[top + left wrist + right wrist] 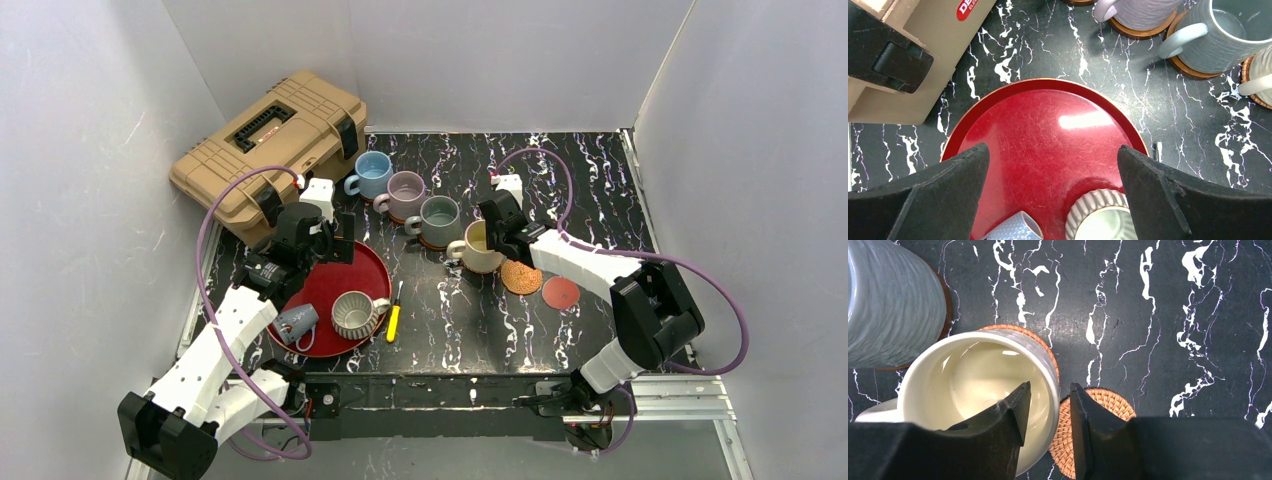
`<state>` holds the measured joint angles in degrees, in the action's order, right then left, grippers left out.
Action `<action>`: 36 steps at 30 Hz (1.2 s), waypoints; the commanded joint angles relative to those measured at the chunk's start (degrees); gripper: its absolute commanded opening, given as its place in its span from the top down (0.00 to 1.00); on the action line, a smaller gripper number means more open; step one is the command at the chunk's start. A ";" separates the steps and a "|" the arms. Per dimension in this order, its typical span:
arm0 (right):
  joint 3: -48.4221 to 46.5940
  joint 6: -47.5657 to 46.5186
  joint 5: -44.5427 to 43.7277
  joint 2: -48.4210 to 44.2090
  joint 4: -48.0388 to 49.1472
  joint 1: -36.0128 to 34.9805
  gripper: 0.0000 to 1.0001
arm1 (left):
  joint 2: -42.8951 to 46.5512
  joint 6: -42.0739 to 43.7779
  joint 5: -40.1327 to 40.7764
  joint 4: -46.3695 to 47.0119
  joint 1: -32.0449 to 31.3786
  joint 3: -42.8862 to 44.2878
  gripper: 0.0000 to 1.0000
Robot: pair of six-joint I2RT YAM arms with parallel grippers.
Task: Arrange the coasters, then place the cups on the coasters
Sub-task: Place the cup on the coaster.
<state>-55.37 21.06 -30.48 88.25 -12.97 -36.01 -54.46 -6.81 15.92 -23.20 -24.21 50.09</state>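
Right gripper (1049, 387) straddles the cream-yellow ceramic mug (973, 370) by its rim, jaws slack, letting it rest on a woven orange-brown coaster (1018, 330); left gripper (1054, 150) wide, empty.

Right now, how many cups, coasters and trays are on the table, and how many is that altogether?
Handled ceramic mugs: 6 (light blue, mauve, grey-green, cream-yellow, ribbed grey-white, small pale grey)
Small round coasters: 6 (three dark brown wooden, two orange woven, one flat red)
Large round red tray: 1
Total: 13
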 commanded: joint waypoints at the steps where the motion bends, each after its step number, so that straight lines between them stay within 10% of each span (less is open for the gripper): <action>1: -0.80 0.56 -0.84 -0.54 2.08 0.15 0.55 | 0.40 0.48 0.60 -0.84 0.21 -0.08 0.02; 21: -4.82 -1.74 3.68 -8.27 -4.76 0.15 0.14 | 0.01 -5.51 -8.03 -2.79 0.21 -0.20 0.02; 36: -0.35 -2.29 27.83 -21.77 -6.66 14.06 0.02 | -1.89 3.33 -25.32 -30.09 2.92 8.44 0.03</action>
<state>-58.11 18.87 -14.17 69.69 -20.86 -26.87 -56.16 -10.33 -2.39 -46.06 -21.47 57.78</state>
